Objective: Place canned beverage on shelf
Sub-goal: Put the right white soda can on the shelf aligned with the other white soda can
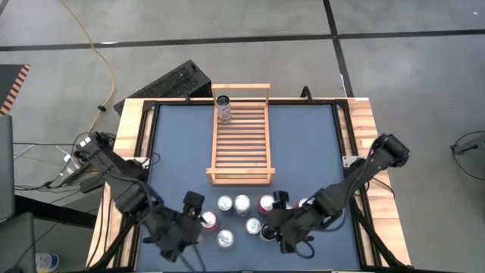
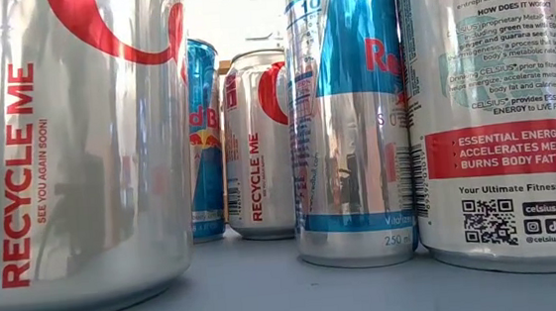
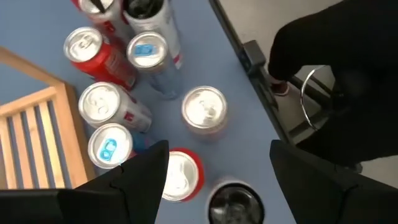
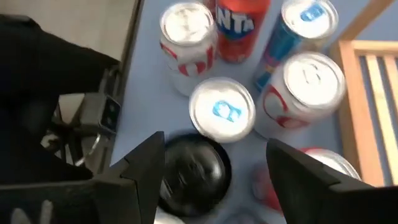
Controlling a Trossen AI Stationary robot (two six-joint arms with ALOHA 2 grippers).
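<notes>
Both claws hang open over the bunch of cans at the near end of the blue surface (image 1: 311, 144), and neither one holds a can. The left claw (image 3: 217, 177) sits over the left side of the bunch, with a red-rimmed can (image 3: 179, 176) just by one of its fingers and a dark-topped can (image 3: 234, 202) low between them. The right claw (image 4: 214, 165) sits over the right side, with a black can (image 4: 193, 168) close to one finger and a silver can with a blue tab (image 4: 222, 109) just past it. The wooden shelf (image 1: 240, 171) lies flat in the middle of the surface, past the cans, and one can (image 1: 223, 108) already stands on its far end near the rail. The step now looks like picking one can to grab. The cans stand very close, some maybe touching, so I think a claw should come straight down with one can in the middle of its two fingers. It should pick a can at the edge of the bunch, so the fingers do not bump the others over. It should squeeze the round sides, lift straight up, and only one arm should go at a time so the arms do not hit. The rest of the shelf is free for the next can.
</notes>
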